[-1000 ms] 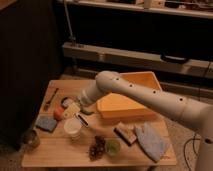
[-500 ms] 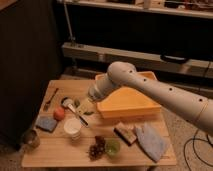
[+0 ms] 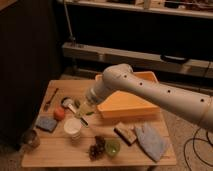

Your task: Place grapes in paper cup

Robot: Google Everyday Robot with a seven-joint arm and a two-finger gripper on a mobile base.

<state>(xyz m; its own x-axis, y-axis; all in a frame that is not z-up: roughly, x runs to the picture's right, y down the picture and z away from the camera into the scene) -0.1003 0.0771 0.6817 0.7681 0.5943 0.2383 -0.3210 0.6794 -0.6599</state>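
The grapes (image 3: 96, 148), a small dark reddish-brown bunch, lie on the wooden table (image 3: 60, 154) near its front edge, touching or just left of a small green bowl (image 3: 112, 147). The paper cup (image 3: 73, 127), white with a pale rim, stands upright to the left and a little behind the grapes. My gripper (image 3: 85, 109) hangs at the end of the white arm (image 3: 150, 92), above the table just behind and to the right of the cup, well behind the grapes. It holds nothing that I can see.
A big orange tray (image 3: 131, 102) fills the back right. An orange-red fruit (image 3: 59, 113), a blue sponge (image 3: 46, 123), a dark shiny cup (image 3: 31, 139), a white scoop (image 3: 69, 104) and a utensil (image 3: 50, 99) are on the left. A brown block (image 3: 123, 132) and blue cloth (image 3: 150, 140) lie front right.
The gripper has shifted a little to the right, away from the fruit and scoop. The arm's upper link has swung up and to the right. The things on the table have not moved.
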